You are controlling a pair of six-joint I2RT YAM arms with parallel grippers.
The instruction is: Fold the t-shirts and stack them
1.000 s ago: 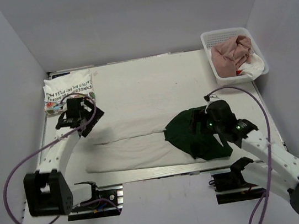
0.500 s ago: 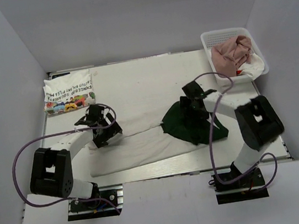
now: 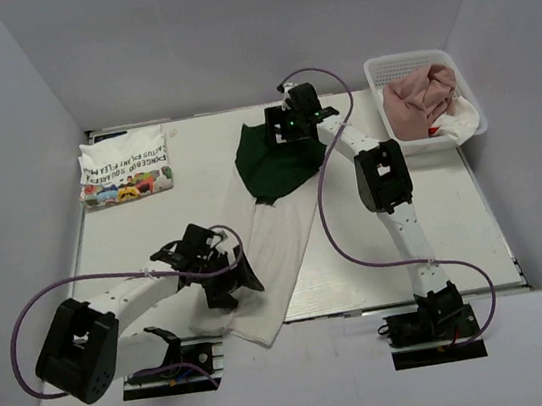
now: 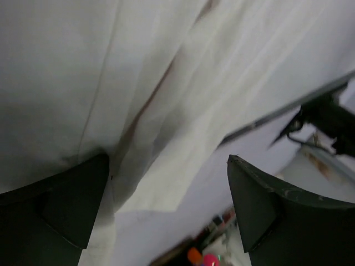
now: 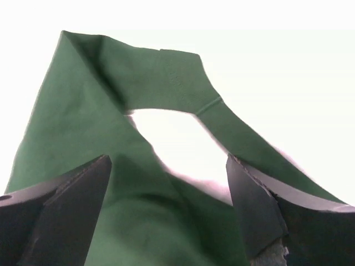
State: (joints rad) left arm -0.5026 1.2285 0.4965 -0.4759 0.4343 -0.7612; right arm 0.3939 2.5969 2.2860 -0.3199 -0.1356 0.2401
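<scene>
The spread shirt (image 3: 273, 233) is white with a dark green section. The folded shirt (image 3: 126, 167) is white with black lettering and bright cartoon figures. A dusty pink shirt (image 3: 420, 101) fills the white lattice basket (image 3: 385, 68).

A lab robot cell: bare walls (image 3: 228, 37) box in a white table (image 3: 458, 237), left arm (image 3: 133, 295) and right arm (image 3: 403, 227) bolted at its near edge.
</scene>
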